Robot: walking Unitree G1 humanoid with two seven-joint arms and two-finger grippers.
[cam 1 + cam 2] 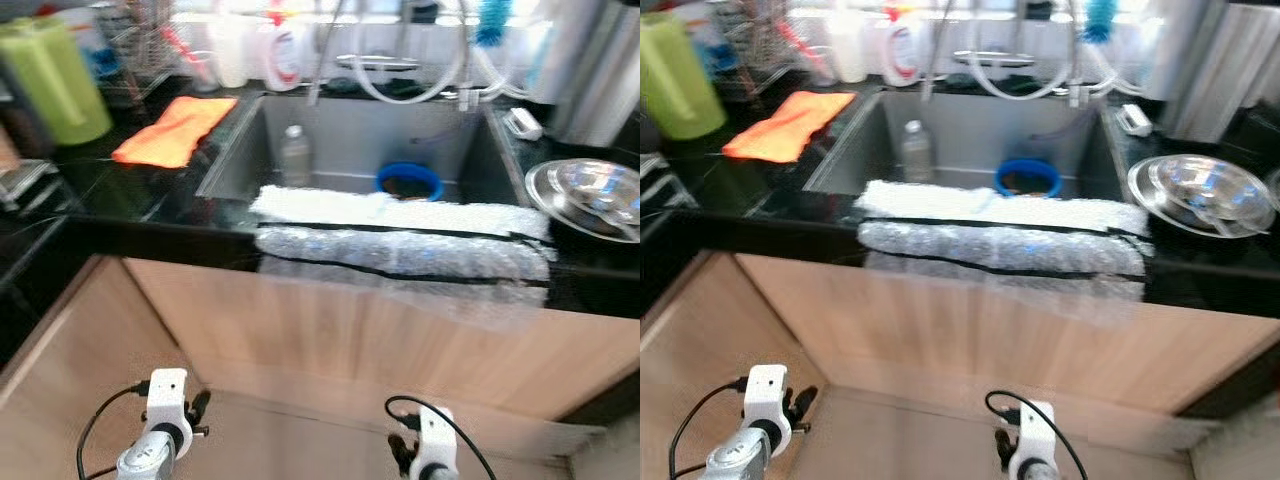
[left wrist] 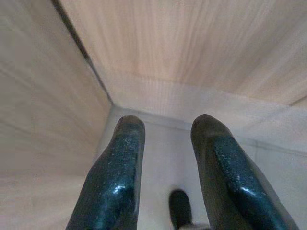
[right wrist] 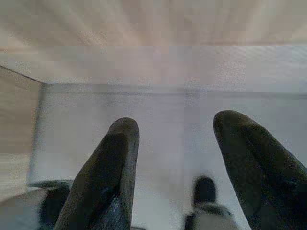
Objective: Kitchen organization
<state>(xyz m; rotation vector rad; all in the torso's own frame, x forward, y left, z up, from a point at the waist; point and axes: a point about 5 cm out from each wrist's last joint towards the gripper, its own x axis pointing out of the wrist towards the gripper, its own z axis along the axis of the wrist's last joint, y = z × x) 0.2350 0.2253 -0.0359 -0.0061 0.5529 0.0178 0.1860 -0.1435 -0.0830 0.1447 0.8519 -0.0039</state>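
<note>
A: Landmark?
B: The sink (image 1: 340, 140), steel, set in a black counter (image 1: 130, 190). Head views a bit blurry.
A: In the sink?
B: 1 clear bottle (image 1: 294, 152) standing upright at its left side, 1 blue bowl (image 1: 409, 181) near the front wall, right of the bottle.
A: Front edge of the sink?
B: Bubble wrap lies along it, and a strip of it hangs just below over the counter edge.
A: Left of the sink?
B: An orange cloth (image 1: 175, 130) flat on the counter, just beside the rim. Further left a green jug (image 1: 55, 80).
A: Right?
B: A steel bowl (image 1: 588, 196) on the counter, near the sink's right corner.
A: Behind the sink?
B: White bottles (image 1: 282, 50) and a faucet (image 1: 330, 45); details too blurred.
A: Grippers?
B: Both low, in front of the wooden cabinet (image 1: 350, 330) under the sink, well apart from everything on the counter. Left gripper (image 2: 163, 132): fingers narrowly parted, holding nothing. Right gripper (image 3: 175, 129): fingers spread wider, nothing between them, pale floor (image 3: 168, 110) beyond.
</note>
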